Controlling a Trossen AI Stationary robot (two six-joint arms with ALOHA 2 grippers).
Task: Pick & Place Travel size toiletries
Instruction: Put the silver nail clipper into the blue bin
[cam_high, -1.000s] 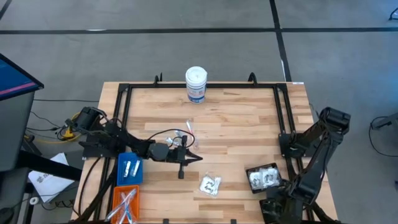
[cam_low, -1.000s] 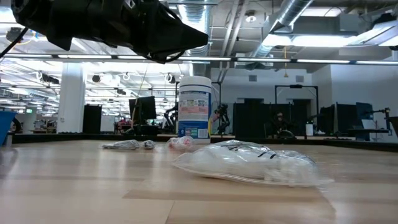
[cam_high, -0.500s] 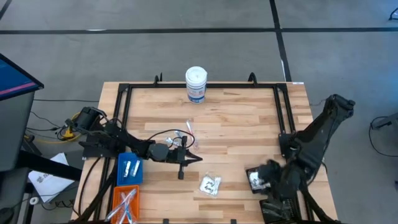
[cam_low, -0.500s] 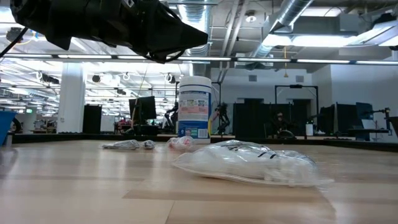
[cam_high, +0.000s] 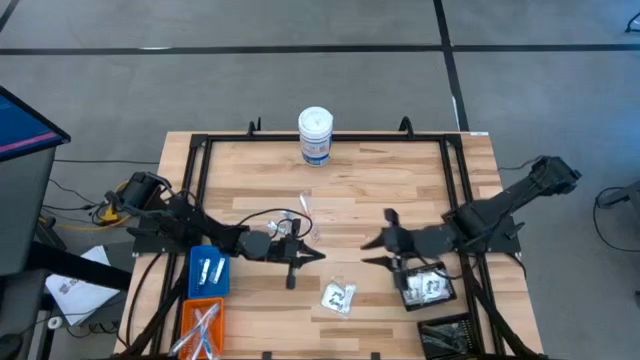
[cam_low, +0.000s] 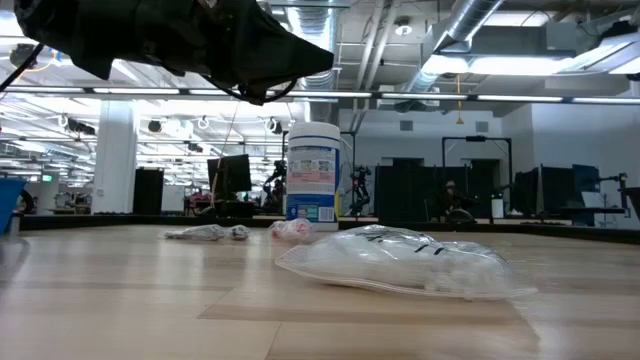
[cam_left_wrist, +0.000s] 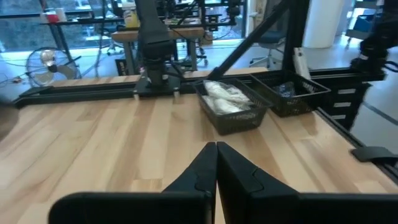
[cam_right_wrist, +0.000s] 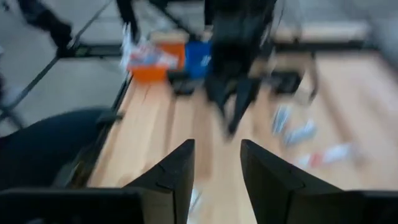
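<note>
Right pincer (cam_high: 378, 240) has swung from the desk's near right corner to its middle, fingers apart, empty | left pincer (cam_high: 318, 255) closed, unmoved | clear packet (cam_high: 338, 296) lies between them | black bin (cam_high: 428, 286) beside right arm | white canister (cam_high: 315, 135) far back

Even bright overhead light, soft shadows, right wrist view motion-blurred

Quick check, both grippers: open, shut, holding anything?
Left gripper: fingers shut, nothing held, over the table left of centre.
Right gripper: fingers open, nothing held, over the table beside the black bin.
</note>
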